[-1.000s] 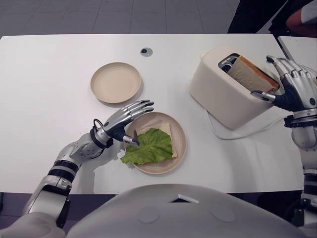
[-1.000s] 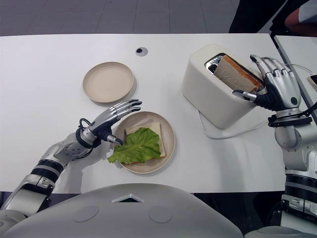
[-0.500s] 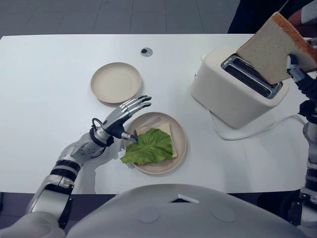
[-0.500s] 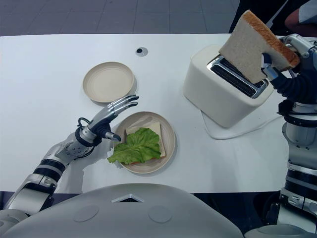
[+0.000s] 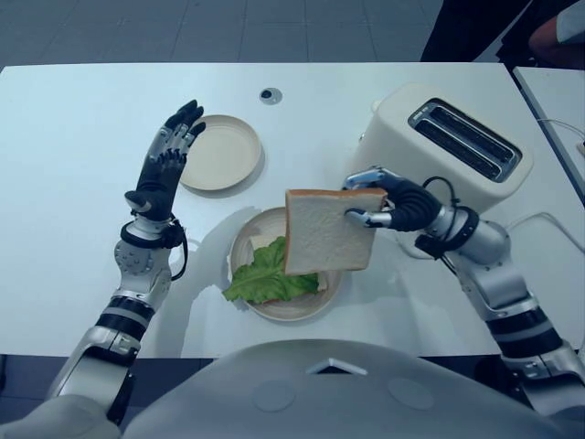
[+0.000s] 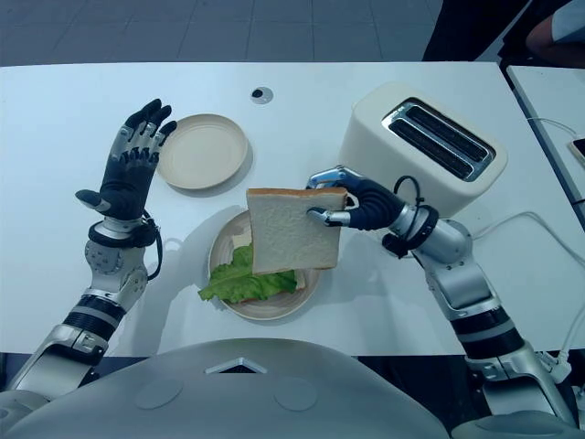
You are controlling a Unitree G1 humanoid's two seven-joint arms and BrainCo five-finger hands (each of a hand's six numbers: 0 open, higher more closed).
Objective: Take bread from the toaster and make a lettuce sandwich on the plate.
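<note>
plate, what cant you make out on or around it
- Lower slice on the plate: mostly hidden by the lettuce and the bread slice in the right hand, both views.
- Lettuce: right part behind that held slice, both views.
- Toaster cable: cut off by the right edge, both views.

White table [image 5: 73,137] — grey tiled floor [image 5: 183,27] beyond its far edge.

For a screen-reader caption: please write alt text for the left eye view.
The right hand holds a bread slice by its edge above the plate, where lettuce lies. The left hand is held up open beside a second dish; the toaster stands behind.
</note>
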